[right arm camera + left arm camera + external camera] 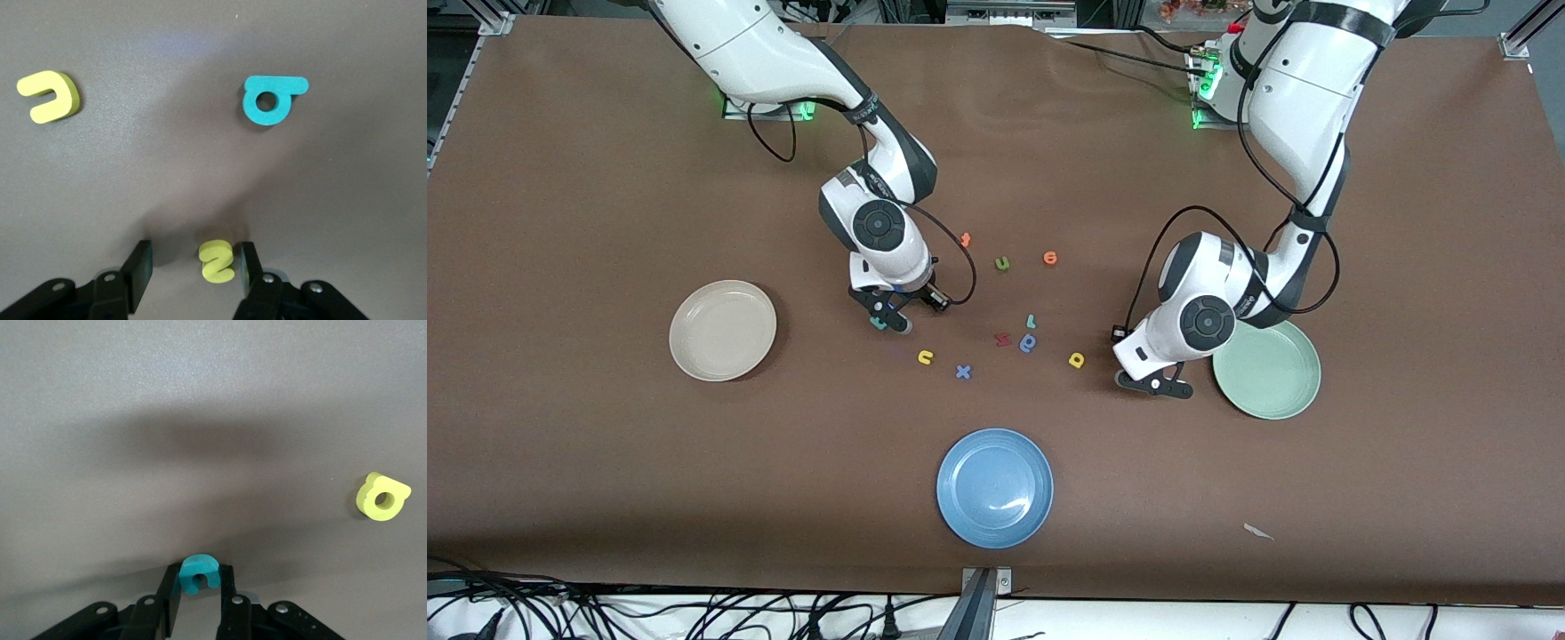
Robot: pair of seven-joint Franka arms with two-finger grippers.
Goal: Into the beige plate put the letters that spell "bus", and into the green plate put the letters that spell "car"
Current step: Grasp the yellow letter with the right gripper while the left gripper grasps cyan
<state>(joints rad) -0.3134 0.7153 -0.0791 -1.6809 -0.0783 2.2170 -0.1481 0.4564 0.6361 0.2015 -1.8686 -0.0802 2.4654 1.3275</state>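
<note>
My left gripper [1156, 384] is low on the table beside the green plate [1267, 369]. In the left wrist view the left gripper [199, 579] is shut on the teal "c" [198, 568], with the yellow "a" [382, 497] off to one side. The "a" [1076, 359] lies toward the table's middle. My right gripper [889, 316] is down near the beige plate [722, 330]. The right gripper [195, 259] is open around the yellow "s" [217, 261], which lies nearer one finger. The teal "b" [270, 100] and yellow "u" [48, 97] lie just past it. The thin teal "r" [1032, 320] lies mid-table.
A blue plate [994, 487] sits nearest the front camera. Loose letters lie mid-table: a green "u" [1002, 263], two orange letters [1049, 258], a red one [1002, 339], a blue rounded one [1028, 343] and a blue "x" [963, 372].
</note>
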